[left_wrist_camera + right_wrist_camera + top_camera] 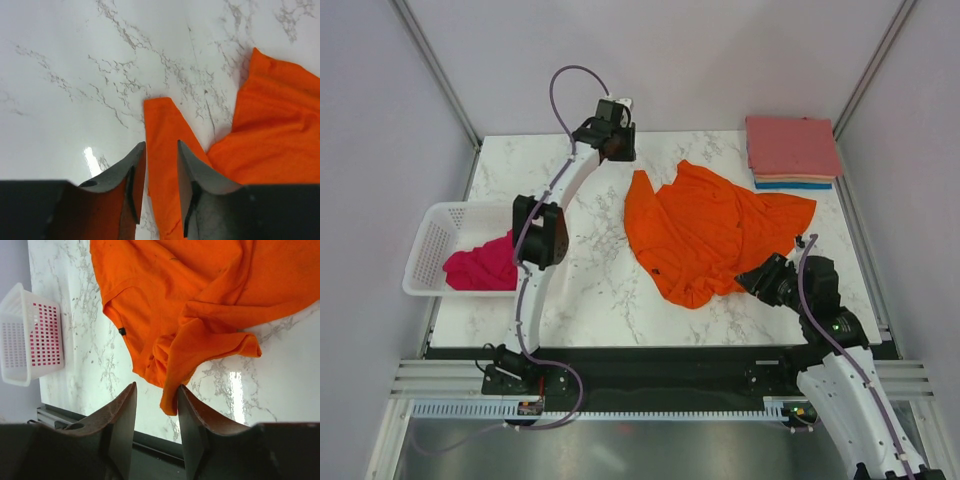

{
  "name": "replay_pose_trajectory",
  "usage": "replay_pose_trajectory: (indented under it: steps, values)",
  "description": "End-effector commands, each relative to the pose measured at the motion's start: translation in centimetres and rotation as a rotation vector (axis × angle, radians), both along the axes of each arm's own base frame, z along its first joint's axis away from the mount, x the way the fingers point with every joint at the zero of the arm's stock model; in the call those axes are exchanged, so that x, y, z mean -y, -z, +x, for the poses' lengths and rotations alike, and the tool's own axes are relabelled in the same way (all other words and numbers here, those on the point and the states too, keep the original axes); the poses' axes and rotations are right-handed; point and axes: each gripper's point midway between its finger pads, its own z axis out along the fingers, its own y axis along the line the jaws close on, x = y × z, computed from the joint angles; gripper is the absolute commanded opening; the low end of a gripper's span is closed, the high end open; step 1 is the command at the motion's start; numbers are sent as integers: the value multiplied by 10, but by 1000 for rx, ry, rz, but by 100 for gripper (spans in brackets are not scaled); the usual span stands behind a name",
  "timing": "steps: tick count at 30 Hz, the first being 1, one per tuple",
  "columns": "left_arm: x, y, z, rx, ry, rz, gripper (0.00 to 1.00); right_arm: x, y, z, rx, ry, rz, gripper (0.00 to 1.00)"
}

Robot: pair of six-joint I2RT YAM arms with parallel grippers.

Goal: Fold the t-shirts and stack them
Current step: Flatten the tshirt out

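Orange t-shirt (705,235) lies rumpled on the table (580,280), between the two tools. Left tool (161,150): jaws parted, gripping nothing; one sleeve lies flat in line with the gap between its fingers. Right tool (156,390): jaws parted, gripping nothing; a bunched hem corner sits just ahead of its tips. Folded t-shirts (790,150) are stacked well beyond the right tool.

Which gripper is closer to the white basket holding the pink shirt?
Left. The left gripper hovers at the orange t-shirt's far sleeve, on the white basket's side; the right gripper is at the shirt's near edge, farther away.
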Motion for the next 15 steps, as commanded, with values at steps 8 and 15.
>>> replay_pose_trajectory:
  steps: [8,15]
  values:
    - [101,-37,-213,-146,342,-160,39,35,-33,41,28,167,-176,40]
    - [94,69,-288,-417,294,-54,33,37,-66,66,72,142,-249,39]
